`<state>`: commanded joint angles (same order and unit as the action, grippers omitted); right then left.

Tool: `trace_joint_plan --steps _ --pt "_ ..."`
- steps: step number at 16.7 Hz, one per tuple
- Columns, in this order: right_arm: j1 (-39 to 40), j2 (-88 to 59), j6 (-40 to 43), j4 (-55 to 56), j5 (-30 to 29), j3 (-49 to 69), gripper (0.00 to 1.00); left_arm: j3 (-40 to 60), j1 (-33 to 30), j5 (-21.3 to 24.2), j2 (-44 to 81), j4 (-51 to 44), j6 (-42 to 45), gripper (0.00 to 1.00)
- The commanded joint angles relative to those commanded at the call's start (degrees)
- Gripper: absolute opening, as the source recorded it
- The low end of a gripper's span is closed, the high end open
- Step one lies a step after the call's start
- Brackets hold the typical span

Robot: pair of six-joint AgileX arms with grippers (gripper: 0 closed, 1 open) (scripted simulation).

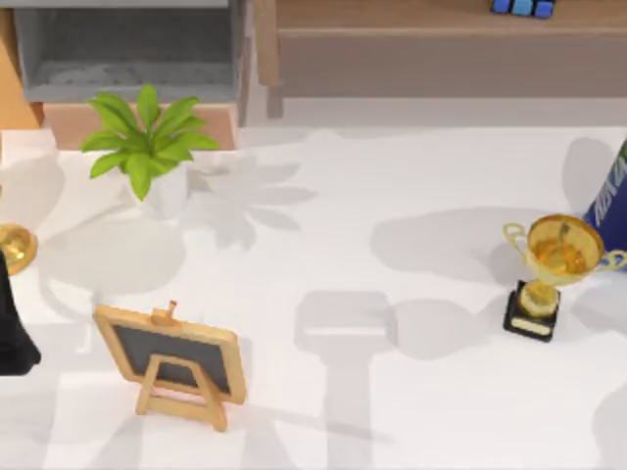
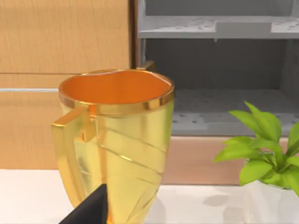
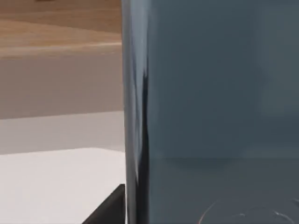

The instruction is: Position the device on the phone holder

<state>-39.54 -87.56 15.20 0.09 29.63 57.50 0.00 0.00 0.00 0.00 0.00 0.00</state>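
Observation:
The device (image 3: 219, 107), a dark grey-blue glossy slab, stands upright very close in the right wrist view, its lighter rim running down one side. One dark fingertip (image 3: 108, 211) of my right gripper lies against that rim, and the gripper appears shut on the device. The phone holder is out of view. My left arm (image 1: 15, 328) is parked at the table's left edge, beside a golden cup (image 2: 114, 140).
A wood-framed dark board on an easel (image 1: 176, 357) stands front left. A potted plant (image 1: 147, 137) is at the back left and a gold trophy (image 1: 549, 269) at the right. A blue lettered object (image 1: 612, 191) is at the right edge. A grey shelf (image 1: 127, 49) lies behind the table.

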Motion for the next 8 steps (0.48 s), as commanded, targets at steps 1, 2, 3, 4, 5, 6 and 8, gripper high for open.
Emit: trace_joint_plan --steps 1,2,3,4,5,6,8 --pt "-1.6 0.5 0.7 1.1 0.7 -1.9 0.00 0.0 0.0 0.0 0.0 0.0 0.0 1.00" --pt "-2.9 1.0 1.3 2.0 1.3 -3.5 0.00 0.0 0.0 0.0 0.0 0.0 0.0 1.00" --pt "-4.1 1.3 1.8 2.8 1.8 -4.9 0.00 0.0 0.0 0.0 0.0 0.0 0.0 1.00" --pt "-4.9 1.6 2.1 3.4 2.1 -5.8 0.00 0.0 0.0 0.0 0.0 0.0 0.0 1.00" --pt "-5.4 1.7 2.3 3.7 2.4 -6.5 0.00 0.0 0.0 0.0 0.0 0.0 0.0 1.00" --pt "-5.7 1.8 2.5 4.0 2.5 -6.9 0.00 0.0 0.0 0.0 0.0 0.0 0.0 1.00" --pt "-5.7 1.8 2.5 4.0 2.5 -6.9 0.00 0.0 0.0 0.0 0.0 0.0 0.0 1.00"
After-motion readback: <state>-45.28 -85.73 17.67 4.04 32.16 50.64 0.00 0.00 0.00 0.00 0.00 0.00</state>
